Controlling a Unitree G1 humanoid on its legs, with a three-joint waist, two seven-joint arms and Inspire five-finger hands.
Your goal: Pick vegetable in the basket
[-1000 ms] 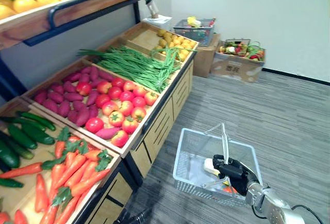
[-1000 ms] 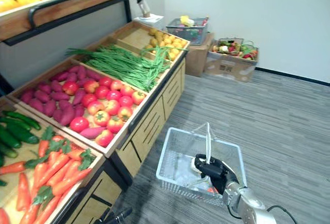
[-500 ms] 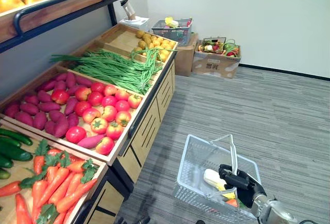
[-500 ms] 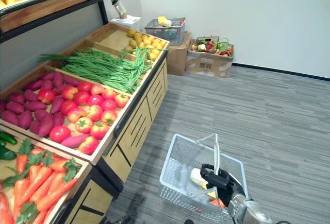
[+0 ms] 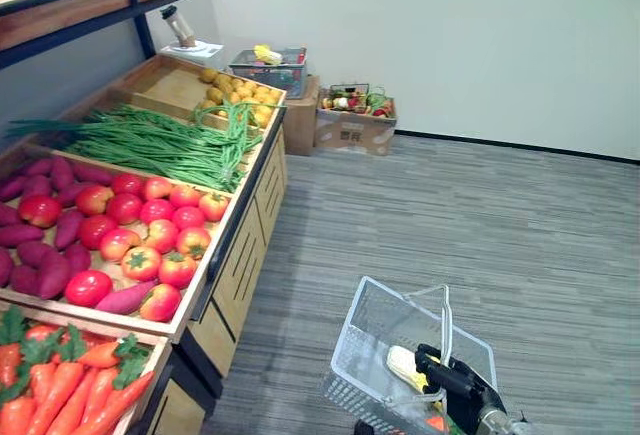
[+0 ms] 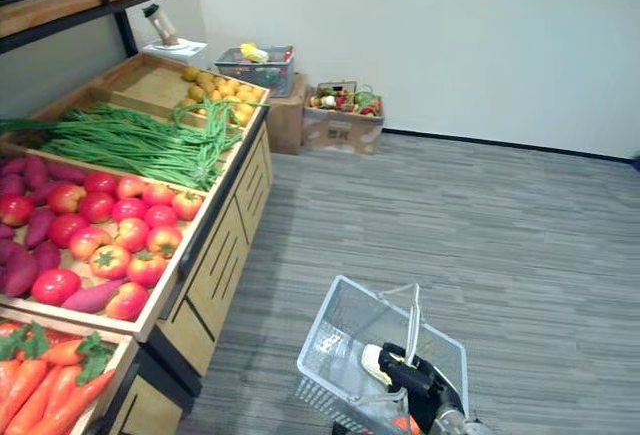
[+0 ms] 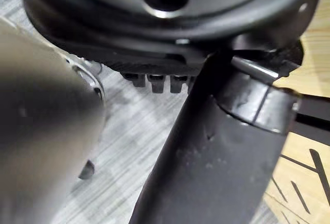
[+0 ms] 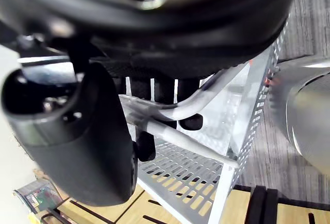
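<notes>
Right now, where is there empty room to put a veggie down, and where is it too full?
Bare wood shows in the far crate, left of the yellow fruit. The grey floor between the shelf and the white wall is open. The basket has room beside the corn. The tomatoes, green beans and carrots are packed tight.

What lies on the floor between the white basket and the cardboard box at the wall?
Nothing: in the left eye view the grey floor between the basket and the cardboard box is bare.
</notes>
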